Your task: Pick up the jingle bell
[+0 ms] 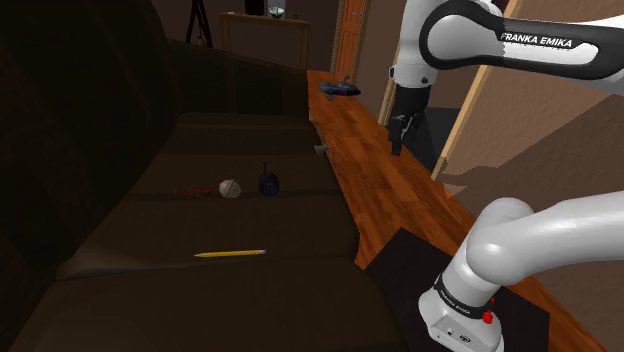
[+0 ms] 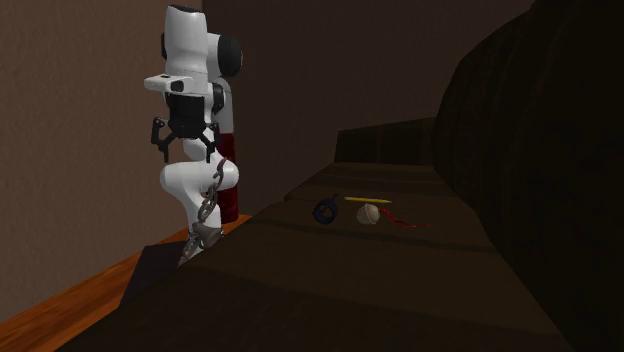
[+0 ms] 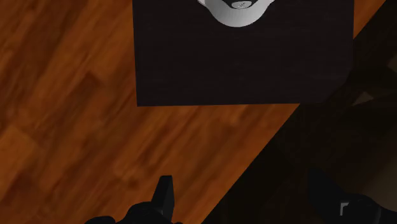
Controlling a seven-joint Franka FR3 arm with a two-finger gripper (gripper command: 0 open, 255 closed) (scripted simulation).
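On the dark sofa seat [image 1: 200, 220] lies a small dark blue round object [image 1: 268, 183] with a loop on top. Right beside it rests a pale round bell with a red cord. The second exterior view has the blue object [image 2: 325, 210] and the pale bell [image 2: 370, 213] side by side mid-seat. My gripper [image 1: 402, 130] hangs high over the wooden floor, off the sofa and far from both. It points down, open, nothing between its fingers [image 3: 164, 194]. The same gripper [image 2: 183, 145] hangs under the white wrist.
A yellow pencil [image 1: 230, 254] lies nearer on the seat. A grey metal piece [image 1: 321, 150] sits at the sofa's edge, chain-like [image 2: 205, 215] from the other side. A dark object [image 1: 338, 89] lies far off on the wooden floor [image 1: 400, 190]. The black stand [image 3: 242, 63] is below the gripper.
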